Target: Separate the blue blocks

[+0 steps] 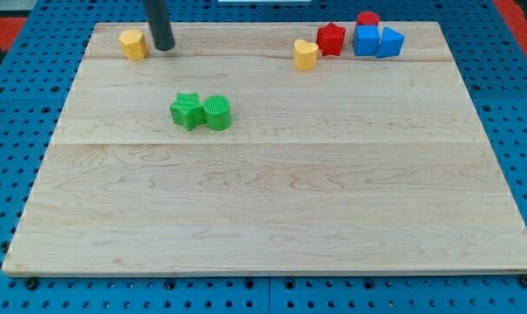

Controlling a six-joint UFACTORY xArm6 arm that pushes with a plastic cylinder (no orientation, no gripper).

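Up near the view's top left, my tip (pixel 163 48) is resting on the worktop (pixel 272 209), just to the right of a yellow block (pixel 133 44) and very close to it; whether the two are touching is hard to tell. The rod is running straight up out of the view, so only its lower stretch is showing. No pincer is showing on this arm, so there is nothing open or closed to report.

The blue blocks are sitting far from my tip, at the view's top right. A blue cube (pixel 366 41) and a blue triangular block (pixel 390 42) are standing side by side, pressed against each other, with the triangular one on the right. A red round block (pixel 367 18) is peeking out just behind the blue cube, touching it or nearly so. A red star block (pixel 331 38) is standing just to the left of the blue cube, with a thin gap or none between them. A second yellow block (pixel 305 54), heart-like in shape, is lying just left of and slightly below the red star.

Lower down, left of the middle, a green star block (pixel 187 111) and a green round block (pixel 217 112) are sitting together, touching, well apart from everything else.
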